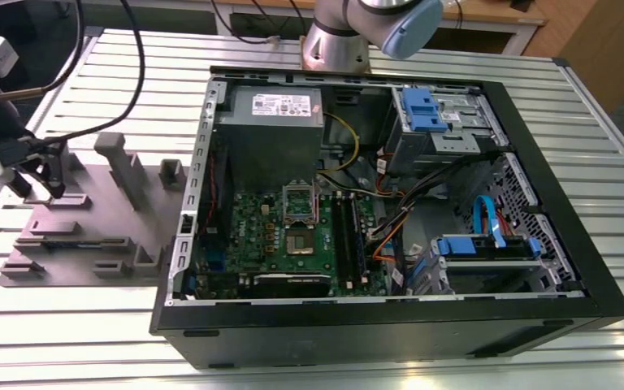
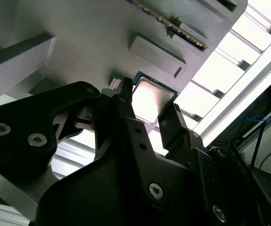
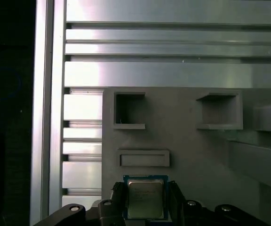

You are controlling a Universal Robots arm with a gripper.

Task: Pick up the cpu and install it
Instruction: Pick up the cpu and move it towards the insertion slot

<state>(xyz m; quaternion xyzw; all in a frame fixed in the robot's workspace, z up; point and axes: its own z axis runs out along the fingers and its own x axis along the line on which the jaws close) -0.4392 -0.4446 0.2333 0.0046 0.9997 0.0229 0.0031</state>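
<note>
The cpu [image 3: 145, 197], a small square chip with a silvery top and a green rim, lies between my two black fingers. It also shows in the second wrist view as the cpu [image 2: 150, 98], over the grey holder plate [image 2: 79, 42]. My gripper [image 3: 145, 201] has one finger against each side of the chip and is shut on it. Whether the chip is lifted off the plate I cannot tell. In the exterior view my gripper [image 1: 36, 185] is at the far left, over the holder plate [image 1: 84, 236]. The metal socket frame [image 1: 299, 204] sits on the green board inside the open computer case [image 1: 572, 244].
The holder plate has raised grey blocks [image 1: 117, 162] and empty recesses [image 3: 129, 110]. A memory stick [image 2: 173, 26] stands in a slot on the plate. A grey power-supply box [image 1: 276, 122] and blue drive brackets [image 1: 422, 110] are in the case. Black cables [image 1: 106, 122] trail to my wrist.
</note>
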